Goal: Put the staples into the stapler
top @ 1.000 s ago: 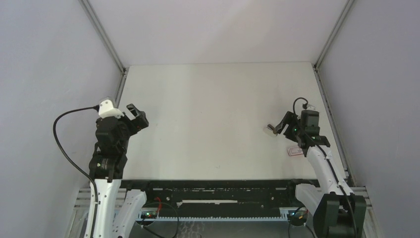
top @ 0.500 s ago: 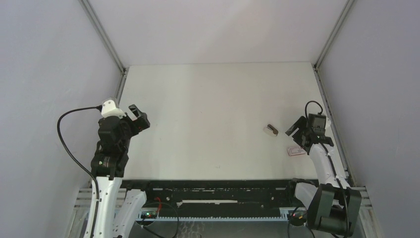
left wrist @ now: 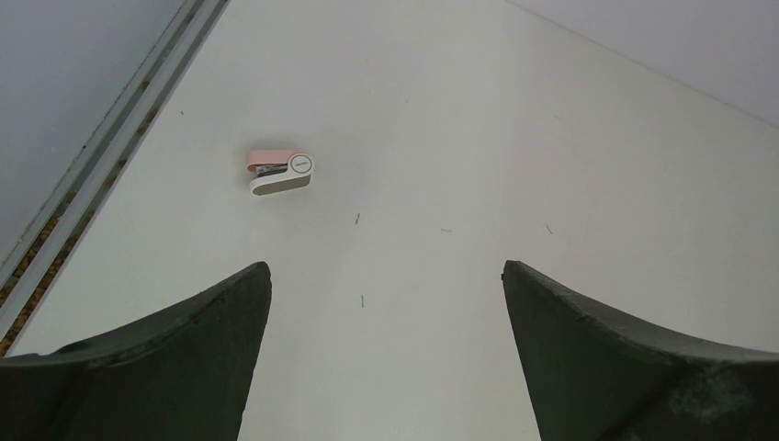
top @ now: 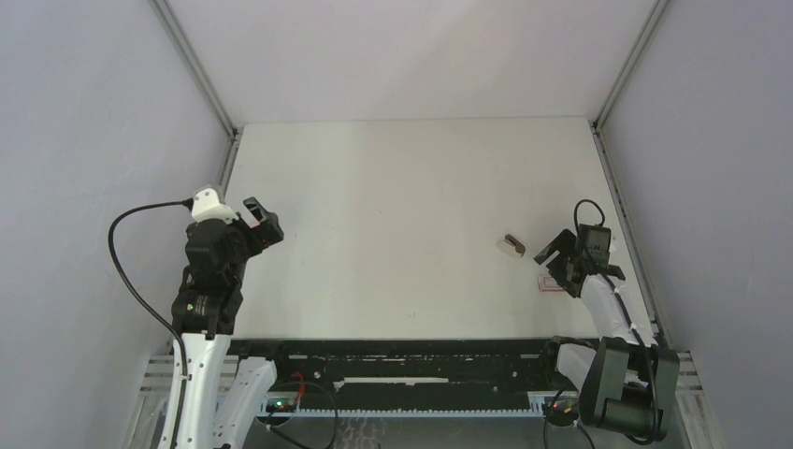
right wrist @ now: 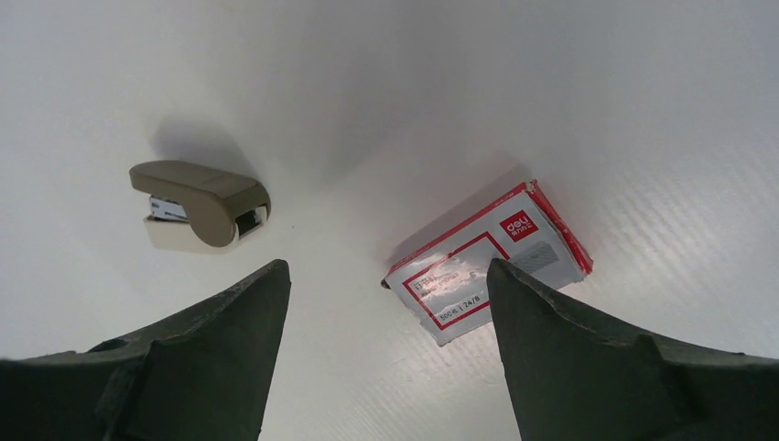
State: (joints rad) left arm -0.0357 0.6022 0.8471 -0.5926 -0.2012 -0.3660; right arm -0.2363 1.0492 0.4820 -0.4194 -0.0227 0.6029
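The stapler [top: 511, 245] is a small beige and white one lying on the white table, right of centre. Another stapler, pink and white, shows far off in the left wrist view, and the beige and white one shows up left of my right fingers. The staples themselves are hidden. A white box with a red label [right wrist: 487, 262] lies flat, partly under my right finger. My right gripper [top: 554, 254] hovers open and empty over the box [top: 554, 283]; the right gripper [right wrist: 386, 266] holds nothing. My left gripper [top: 262, 221] hangs open and empty at the table's left side, as the left gripper [left wrist: 386, 271] shows.
A few tiny dark specks [left wrist: 356, 219] lie scattered on the table ahead of my left gripper. A metal rail [left wrist: 101, 156] runs along the left table edge. Grey walls enclose the table on three sides.
My right gripper has drawn back from beside the stapler toward the near right, and now sits over the red-labelled box. The left arm has barely shifted.
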